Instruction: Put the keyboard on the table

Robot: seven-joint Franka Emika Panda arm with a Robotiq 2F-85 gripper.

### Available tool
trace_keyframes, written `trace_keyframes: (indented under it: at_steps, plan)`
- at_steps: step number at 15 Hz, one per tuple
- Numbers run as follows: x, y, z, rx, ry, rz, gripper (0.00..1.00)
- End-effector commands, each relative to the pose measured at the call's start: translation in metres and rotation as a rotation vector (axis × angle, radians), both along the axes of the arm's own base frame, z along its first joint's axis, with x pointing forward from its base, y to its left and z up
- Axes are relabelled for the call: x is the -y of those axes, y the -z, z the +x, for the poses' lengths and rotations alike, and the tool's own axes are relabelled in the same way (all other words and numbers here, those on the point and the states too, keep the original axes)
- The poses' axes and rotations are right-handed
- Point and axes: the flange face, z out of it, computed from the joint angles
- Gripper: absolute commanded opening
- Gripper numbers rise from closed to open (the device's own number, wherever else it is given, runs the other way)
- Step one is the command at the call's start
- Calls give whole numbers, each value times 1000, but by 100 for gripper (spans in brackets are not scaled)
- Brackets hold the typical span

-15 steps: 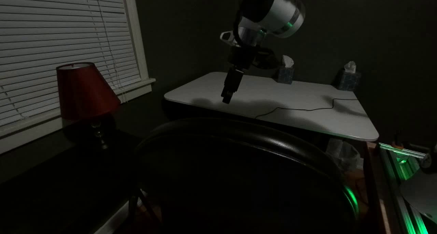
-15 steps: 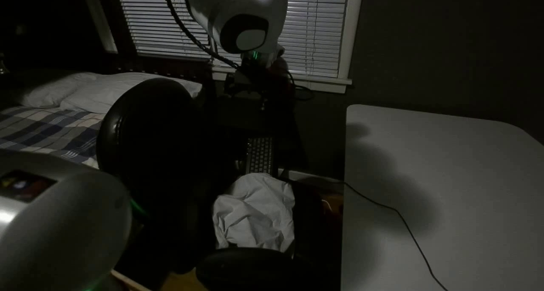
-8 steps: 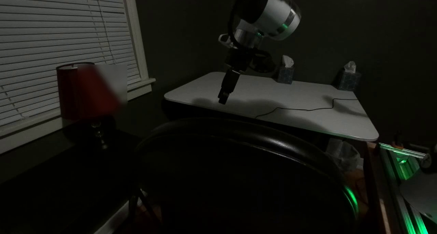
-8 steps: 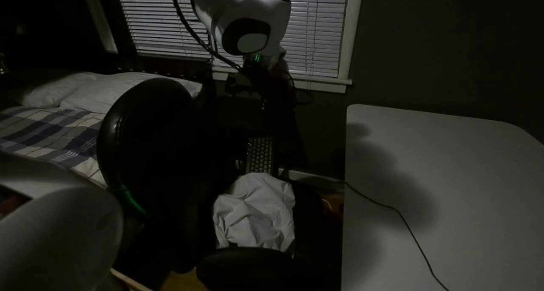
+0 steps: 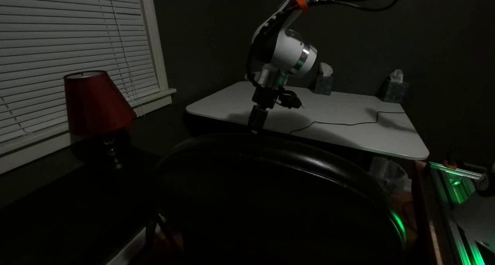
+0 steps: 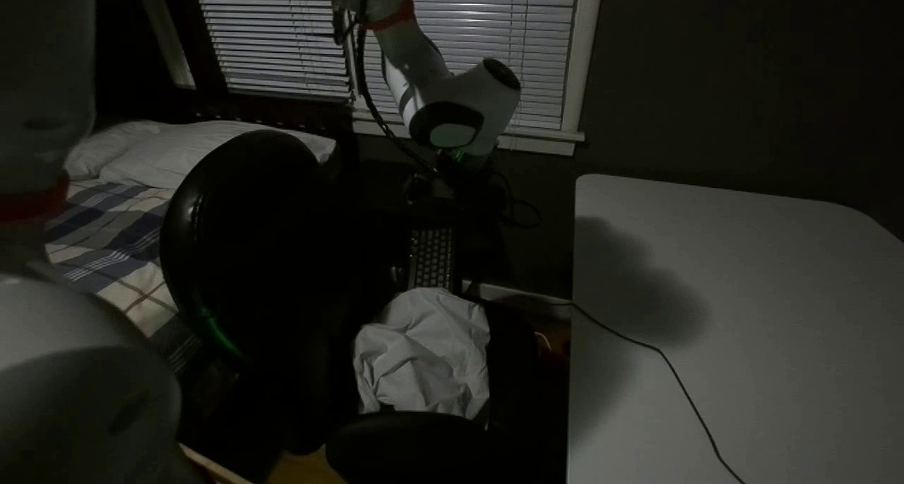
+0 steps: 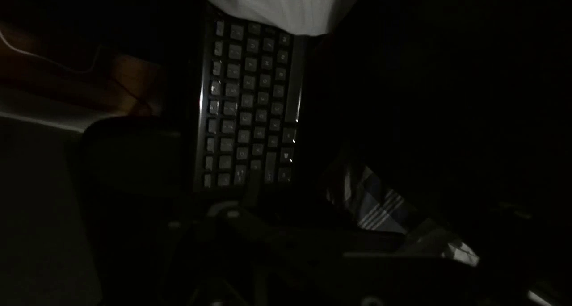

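The dark keyboard [image 6: 431,258] lies on a dark surface between the black chair and the table. It also shows in the wrist view [image 7: 248,105], with one end under a white cloth [image 6: 427,357]. The white table [image 6: 741,293] stands to its right, and it also shows in an exterior view [image 5: 228,100]. My gripper [image 5: 254,131] points down, just beyond the chair's top edge in that view. In the wrist view a dark finger reaches over the keyboard's near end. The jaws are too dark to tell their opening. The keyboard is hidden behind the chair in that exterior view.
The black chair back [image 5: 270,153] rises beside the keyboard. A thin cable [image 6: 678,378] crosses the table. Two tissue boxes, one [image 5: 324,83] and another [image 5: 395,90], stand at its back. A red lamp [image 5: 96,102] and a bed [image 6: 113,244] are nearby.
The arm has lowered clearly, bringing my gripper down from above the table's edge to the chair-top level and closer to the keyboard. The keyboard and cloth have not moved.
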Motion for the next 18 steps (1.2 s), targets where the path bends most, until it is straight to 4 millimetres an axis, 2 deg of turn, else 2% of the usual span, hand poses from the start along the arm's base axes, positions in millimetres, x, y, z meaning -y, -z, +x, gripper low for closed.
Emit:
trace_keyframes:
  at_steps: [1,6,7,8,10,18]
  plan:
    - [20,47,16,-31,8,49,100]
    - [51,89,22,-67,98,57,100]
    - [52,88,23,-85,135,57,100]
    - [50,81,16,-78,81,33,100]
    - [56,86,19,-87,106,38,100]
    - [53,89,25,-81,93,54,100]
